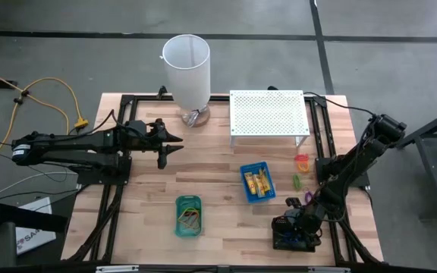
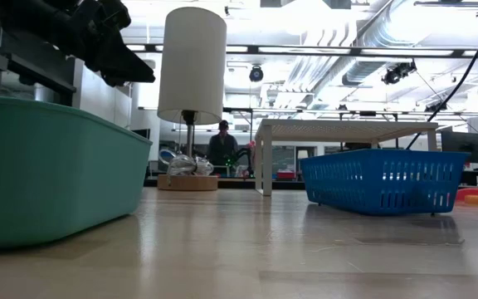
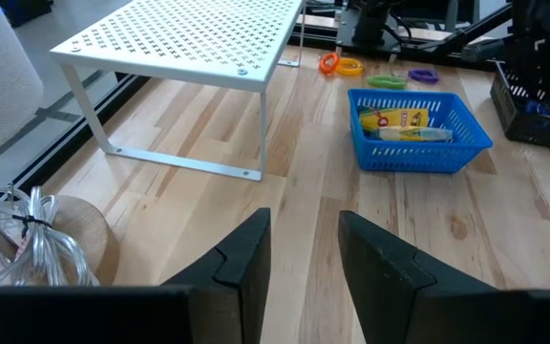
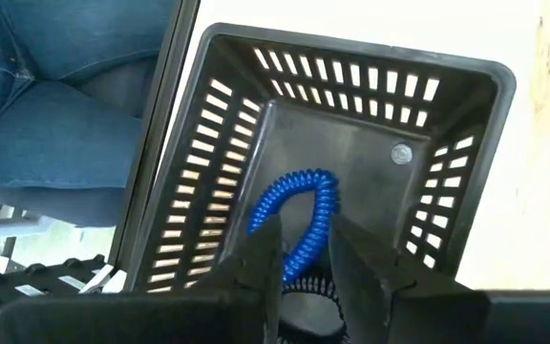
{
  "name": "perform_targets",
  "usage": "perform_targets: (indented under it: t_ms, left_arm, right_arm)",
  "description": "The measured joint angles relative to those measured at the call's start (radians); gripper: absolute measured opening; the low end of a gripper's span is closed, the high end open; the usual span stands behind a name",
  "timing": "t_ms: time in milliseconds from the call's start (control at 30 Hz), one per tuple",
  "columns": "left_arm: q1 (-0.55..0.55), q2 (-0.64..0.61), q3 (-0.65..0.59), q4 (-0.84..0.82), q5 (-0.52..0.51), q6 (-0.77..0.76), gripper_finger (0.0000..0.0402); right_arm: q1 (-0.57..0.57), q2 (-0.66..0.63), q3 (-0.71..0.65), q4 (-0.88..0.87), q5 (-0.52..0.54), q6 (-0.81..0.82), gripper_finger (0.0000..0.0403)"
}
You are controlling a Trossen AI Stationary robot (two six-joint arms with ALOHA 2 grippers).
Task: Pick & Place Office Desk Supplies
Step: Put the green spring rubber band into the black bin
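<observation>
Now right gripper (image 4: 304,250) over black tray (image 4: 447,72) near table's front right corner, jaws slightly apart. Blue coil (image 4: 299,215) lies inside: light, springy; grip across loop. Left gripper (image 3: 304,253) waits, open.

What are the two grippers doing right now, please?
Left gripper: open, empty, hovering above the table.
Right gripper: over the black tray, fingers slightly apart around the blue coil; grip cannot be told.
</observation>
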Motion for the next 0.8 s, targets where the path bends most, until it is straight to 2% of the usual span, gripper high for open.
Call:
perform_targets:
  t_ms: [200, 367, 533, 633, 800]
  left_arm:
    - [0.000, 0.000, 0.000, 0.000, 0.000, 0.000, 0.0119]
    - [0.000, 0.000, 0.000, 0.000, 0.000, 0.000, 0.0119]
    - [0.000, 0.000, 0.000, 0.000, 0.000, 0.000, 0.0119]
    - [0.000, 0.000, 0.000, 0.000, 0.000, 0.000, 0.0119]
    - [0.000, 0.000, 0.000, 0.000, 0.000, 0.000, 0.0119]
  right_arm:
    - [-0.003, -0.008, 0.000, 0.002, 0.000, -0.021, 0.0077]
    - [-0.020, -0.076, 0.000, -0.002, -0.001, -0.077, 0.0078]
    - [-0.060, -0.156, 0.000, -0.059, 0.005, -0.103, 0.0078]
    - [-0.081, -0.194, 0.000, -0.118, 0.044, -0.104, 0.0078]
    - [-0.108, -0.210, 0.000, -0.195, 0.064, -0.100, 0.0078]
